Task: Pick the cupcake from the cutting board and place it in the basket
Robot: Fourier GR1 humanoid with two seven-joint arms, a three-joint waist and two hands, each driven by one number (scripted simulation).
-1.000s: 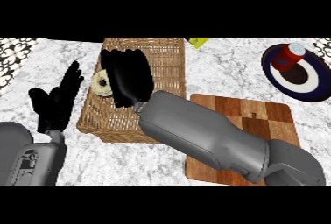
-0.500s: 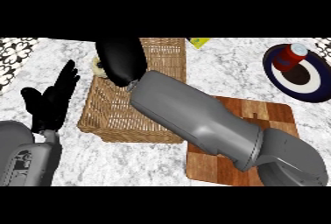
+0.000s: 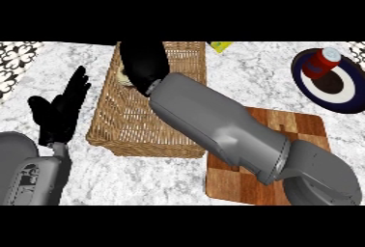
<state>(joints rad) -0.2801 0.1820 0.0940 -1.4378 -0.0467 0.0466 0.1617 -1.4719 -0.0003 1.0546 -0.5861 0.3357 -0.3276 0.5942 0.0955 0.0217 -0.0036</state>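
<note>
text readable: none | red can [image 3: 321, 63] on the dark plate [image 3: 354, 102], counter's far right corner: markings too small to make out | yellow-green item [image 3: 219, 46] at the counter's far edge: mostly cut off, no lettering to be told

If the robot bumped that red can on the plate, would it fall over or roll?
The red can seems to stand upright on the dark plate, so a knock near its top would probably tip it. It looks round, so on its side it would likely roll. The plate's rim might catch it, though that is uncertain.
</note>
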